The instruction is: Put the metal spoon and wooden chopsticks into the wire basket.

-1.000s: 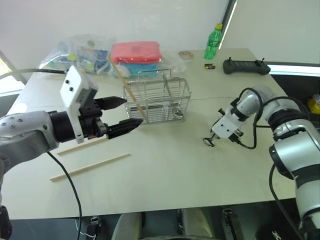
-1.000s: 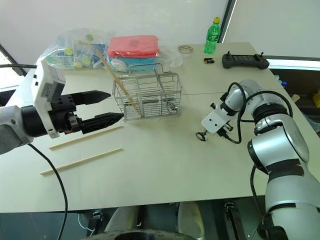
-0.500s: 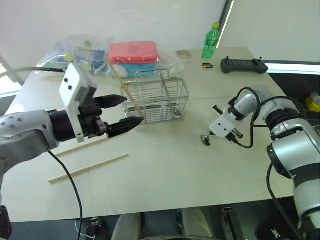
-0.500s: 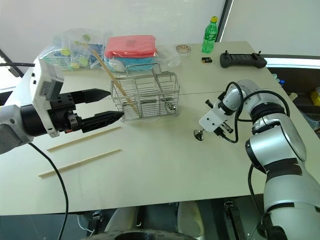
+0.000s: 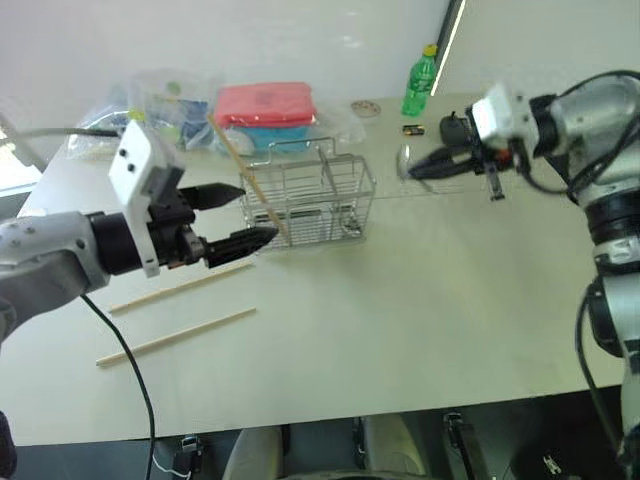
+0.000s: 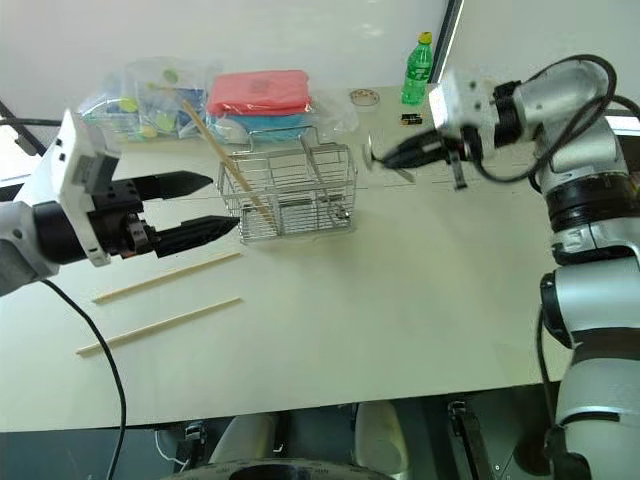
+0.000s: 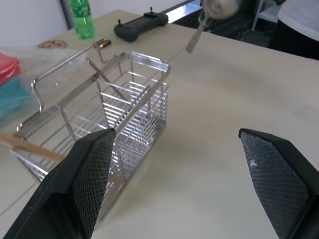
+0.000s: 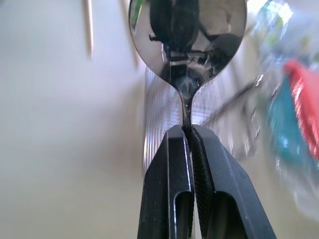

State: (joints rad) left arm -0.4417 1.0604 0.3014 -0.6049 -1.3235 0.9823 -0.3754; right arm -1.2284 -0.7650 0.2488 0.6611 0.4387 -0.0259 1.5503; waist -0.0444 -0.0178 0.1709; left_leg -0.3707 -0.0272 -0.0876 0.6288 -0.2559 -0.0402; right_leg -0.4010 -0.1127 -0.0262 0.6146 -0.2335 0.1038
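Leftmost, I see two wooden chopsticks (image 5: 175,335) lying on the desk (image 5: 400,300). My left gripper (image 5: 240,215) hovers with jaws spread beside the wire basket (image 5: 315,200), which holds one leaning chopstick (image 5: 250,180). My right gripper (image 8: 188,137), jaws pinching the metal spoon (image 8: 188,37), hangs above the desk right of the basket.

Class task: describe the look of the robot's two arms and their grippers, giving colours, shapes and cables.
Both arms are rounded silver-grey shells with black joint sections. Loose black cables run along each. The left gripper has two tapering black fingers with cross-hatched pads, below a white camera box with small dark dots. The right gripper has the same black fingers, ribbed inside, and a similar white box.
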